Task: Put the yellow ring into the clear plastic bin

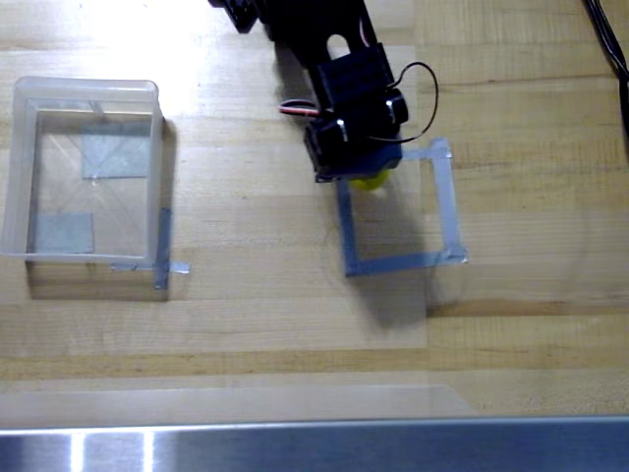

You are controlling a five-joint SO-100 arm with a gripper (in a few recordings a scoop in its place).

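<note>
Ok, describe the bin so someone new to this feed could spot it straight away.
Start at the wooden table and go to its left side in the overhead view. The bin is the clear, square, low-walled tub there, with grey patches showing through its base. The grey tape square on the right is only a flat outline.

My black arm (334,59) reaches down from the top edge, wrist bent downward; my jaws are shut beneath it.

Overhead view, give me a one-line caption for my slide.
Black arm's pincer holding the yellow ring over a grey tape square, clear plastic bin at left.
</note>
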